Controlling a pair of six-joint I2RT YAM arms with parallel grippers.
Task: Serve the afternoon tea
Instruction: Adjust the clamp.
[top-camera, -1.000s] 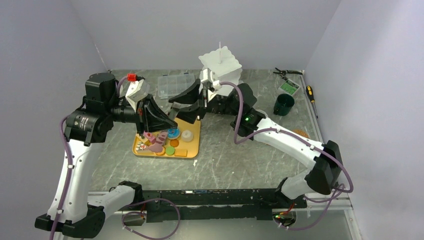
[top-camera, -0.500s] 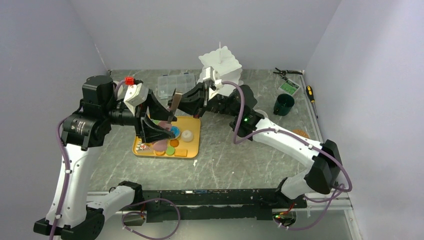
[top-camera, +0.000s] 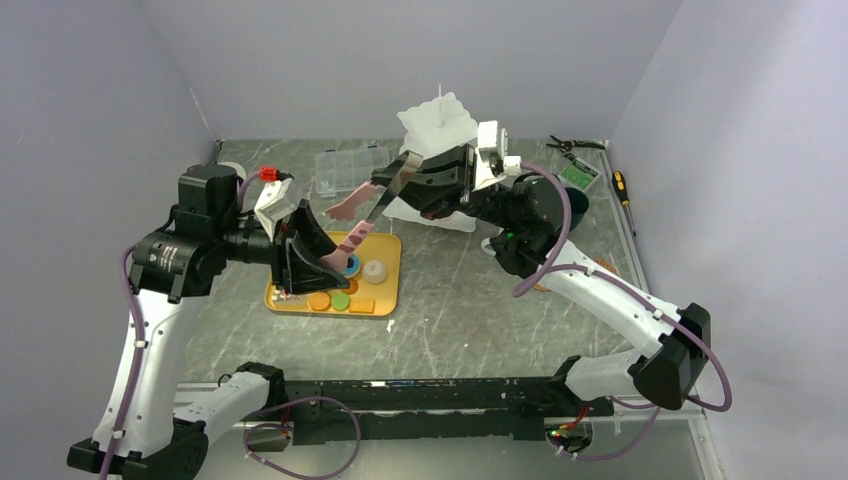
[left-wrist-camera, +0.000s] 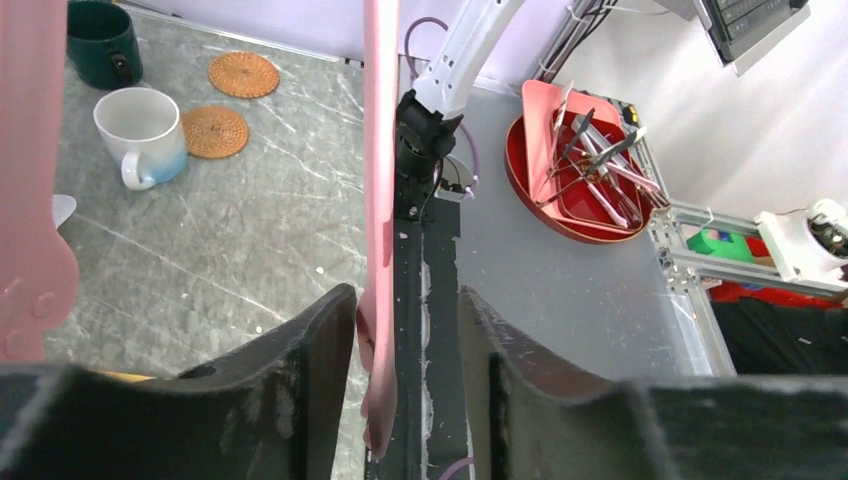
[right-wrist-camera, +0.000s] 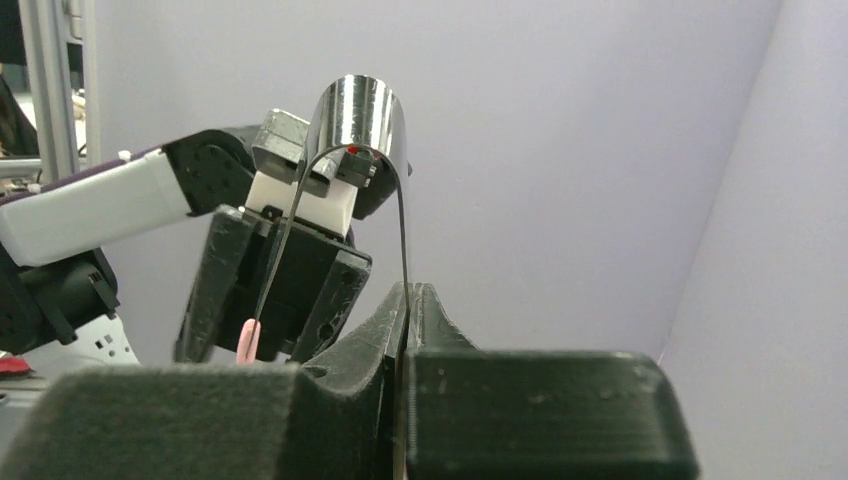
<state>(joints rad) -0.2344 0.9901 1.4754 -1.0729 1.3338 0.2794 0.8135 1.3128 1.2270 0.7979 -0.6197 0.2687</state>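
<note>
My right gripper (top-camera: 392, 188) is shut on one metal arm of the pink-tipped tongs (top-camera: 352, 238) and holds them in the air above the orange tray (top-camera: 386, 288). In the right wrist view the blade runs between the closed fingers (right-wrist-camera: 410, 295). My left gripper (top-camera: 318, 262) is open over the tray. One pink tong tip (left-wrist-camera: 381, 250) hangs between its fingers against the left one. Toy pastries (top-camera: 340, 298) lie on the tray. The white tiered stand (top-camera: 440, 118) is behind the right gripper. A white mug (left-wrist-camera: 140, 132), a dark-green mug (left-wrist-camera: 100, 40) and two cork coasters (left-wrist-camera: 213, 130) show in the left wrist view.
A clear compartment box (top-camera: 350, 168) lies behind the tray. Pliers (top-camera: 570, 146) and a screwdriver (top-camera: 622, 188) lie at the back right. Walls close in the left, back and right sides. A red dish of tools (left-wrist-camera: 580, 170) sits off the table.
My right gripper has lifted the tongs up and to the right, and its wrist has swung right. My left gripper has stayed over the tray's left part.
</note>
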